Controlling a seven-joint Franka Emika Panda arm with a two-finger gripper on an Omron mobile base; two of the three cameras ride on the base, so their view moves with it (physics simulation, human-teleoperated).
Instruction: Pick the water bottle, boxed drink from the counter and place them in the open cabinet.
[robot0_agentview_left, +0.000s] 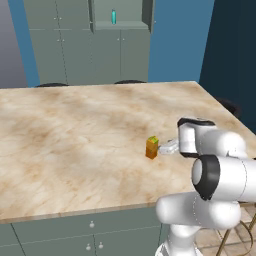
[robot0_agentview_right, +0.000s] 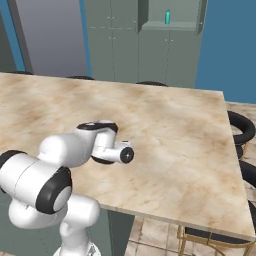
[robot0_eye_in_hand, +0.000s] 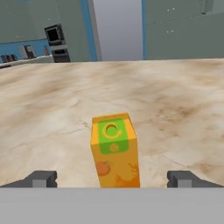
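Observation:
The orange boxed drink (robot0_agentview_left: 152, 147) stands upright on the marbled counter (robot0_agentview_left: 75, 140), near its front right part. My gripper (robot0_agentview_left: 166, 148) reaches it from the right, level with the carton. In the hand view the boxed drink (robot0_eye_in_hand: 114, 151) stands between the two spread fingertips (robot0_eye_in_hand: 41, 178), with a gap on each side; the gripper (robot0_eye_in_hand: 113, 179) is open. The teal water bottle (robot0_agentview_left: 114, 17) stands upright on a shelf inside the open cabinet (robot0_agentview_left: 120, 27) across the room, and appears in the right base view as the water bottle (robot0_agentview_right: 167, 17). The arm hides the carton in the right base view.
Dark round chairs (robot0_agentview_right: 241, 129) stand along the counter's right side, and others (robot0_agentview_left: 130, 81) at its far edge. Grey-green drawer fronts with knobs (robot0_agentview_left: 91, 225) run below the front edge. A dark appliance (robot0_eye_in_hand: 54, 35) sits against the far wall.

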